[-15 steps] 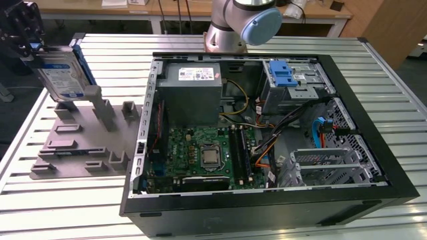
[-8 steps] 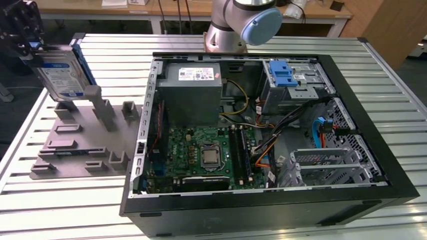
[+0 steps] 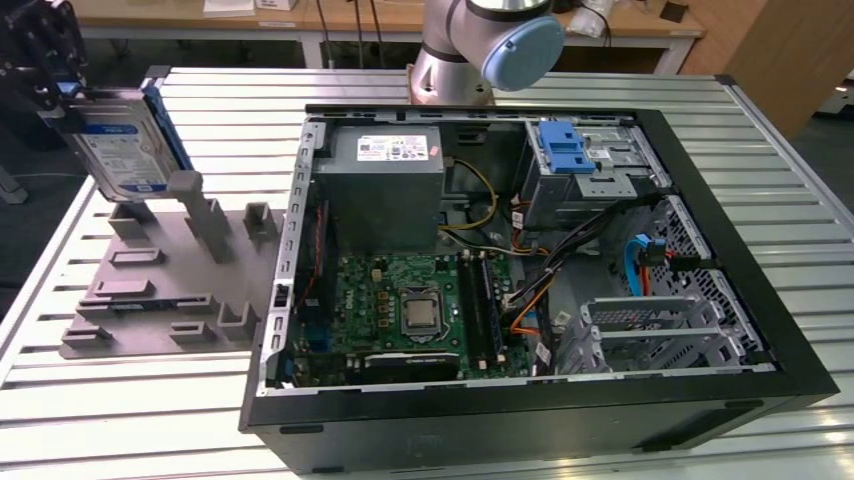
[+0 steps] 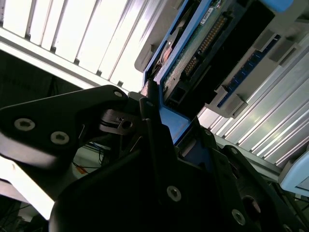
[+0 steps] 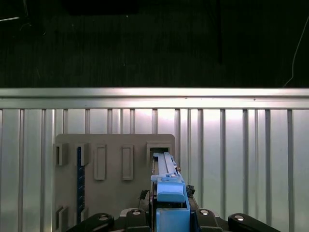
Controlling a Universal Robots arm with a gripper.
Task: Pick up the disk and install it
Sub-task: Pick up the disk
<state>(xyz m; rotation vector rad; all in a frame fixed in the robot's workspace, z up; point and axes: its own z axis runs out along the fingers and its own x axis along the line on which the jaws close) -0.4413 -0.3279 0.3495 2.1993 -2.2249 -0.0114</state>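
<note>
The disk [image 3: 123, 142], silver-grey with a blue-and-white label and a blue frame, stands on edge at the exterior view's far left, over the grey slotted fixture [image 3: 160, 290]. Its lower edge is right at the fixture's upright posts; I cannot tell if it touches them. My black gripper [image 3: 60, 85] is shut on the disk's upper end. In the first wrist view the disk's blue frame [image 5: 169, 191] sits between the fingers of the gripper [image 5: 169, 215], above the fixture [image 5: 113, 179]. The second wrist view shows the disk's underside [image 4: 212, 43] clamped at the gripper [image 4: 157, 121].
An open computer case [image 3: 747, 250] lies on the slatted metal table [image 3: 134, 420] to the exterior view's right of the fixture. Inside are a grey power supply [image 3: 387, 190], a motherboard [image 3: 400, 310], a drive bay with a blue latch [image 3: 571, 150] and metal cages [image 3: 667, 330]. The arm's base [image 3: 467, 50] stands behind the case.
</note>
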